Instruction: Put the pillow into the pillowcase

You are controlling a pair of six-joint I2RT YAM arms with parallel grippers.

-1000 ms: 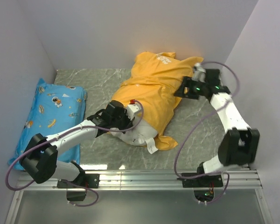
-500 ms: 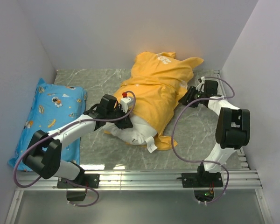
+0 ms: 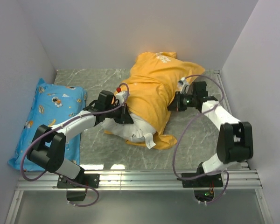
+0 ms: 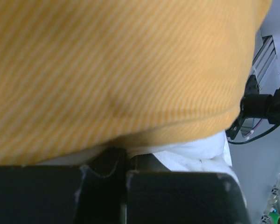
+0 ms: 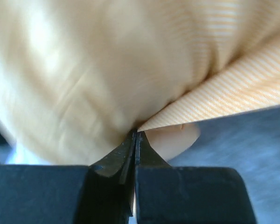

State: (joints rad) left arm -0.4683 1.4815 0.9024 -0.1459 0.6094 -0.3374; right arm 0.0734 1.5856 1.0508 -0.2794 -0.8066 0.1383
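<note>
The orange pillowcase (image 3: 154,86) lies bunched in the middle of the table. The white pillow (image 3: 135,131) sticks out of its near end, with a small tag showing. My left gripper (image 3: 125,115) is shut at the pillowcase's near-left hem; in the left wrist view its tips (image 4: 126,158) pinch where the orange hem (image 4: 107,70) meets the pillow (image 4: 200,156). My right gripper (image 3: 174,103) presses against the pillowcase's right side. In the right wrist view it (image 5: 136,133) is shut, with a fold of orange fabric (image 5: 214,109) at its tips.
A blue cartoon-print pillow (image 3: 51,112) lies along the left wall. Grey walls close in the table on the left, back and right. The aluminium rail (image 3: 144,177) with both arm bases runs along the near edge. Bare marble tabletop (image 3: 196,135) shows on the near right.
The right gripper moved down and nearer the front along the pillowcase's right side and closed on the fabric. The left gripper shifted slightly farther back, still shut.
</note>
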